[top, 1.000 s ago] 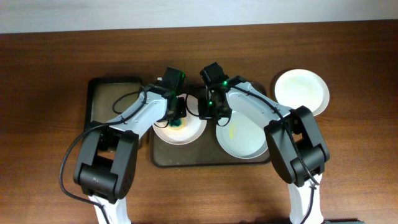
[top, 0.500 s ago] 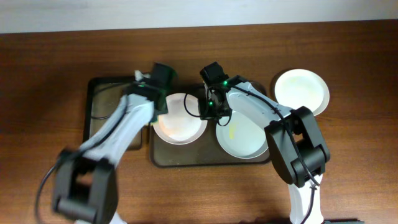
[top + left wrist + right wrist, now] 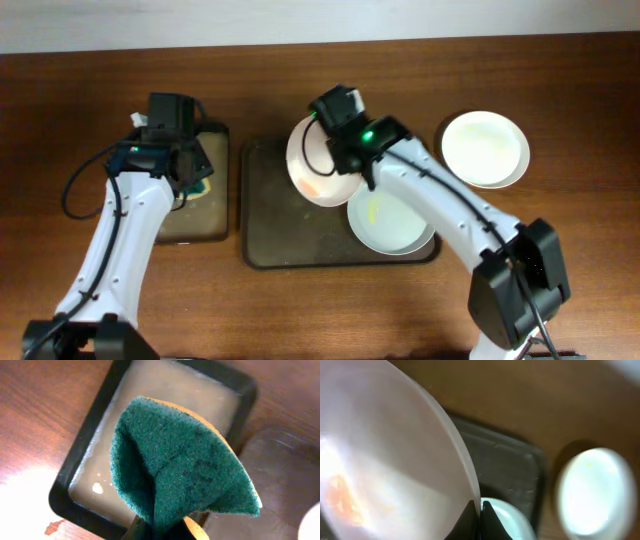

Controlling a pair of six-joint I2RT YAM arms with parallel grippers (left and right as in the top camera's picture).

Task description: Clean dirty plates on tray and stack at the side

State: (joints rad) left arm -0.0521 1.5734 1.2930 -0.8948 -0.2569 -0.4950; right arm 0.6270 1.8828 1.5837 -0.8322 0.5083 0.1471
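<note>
Brown wood table (image 3: 570,300), pale wall (image 3: 300,18) behind. L claw (image 3: 161,532) clamps sponge (image 3: 185,475); R claw (image 3: 480,510) clamps plate (image 3: 380,455) rim.

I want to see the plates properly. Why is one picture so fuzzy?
Right wrist view: the held plate fills the left of the frame up close, everything soft and smeared; left wrist view: the sponge is crisp, with glare on the table; overhead view: sharp.

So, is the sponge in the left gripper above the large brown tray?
No, the left gripper holds the green sponge above the smaller black tray, which has cloudy liquid in it.
</note>
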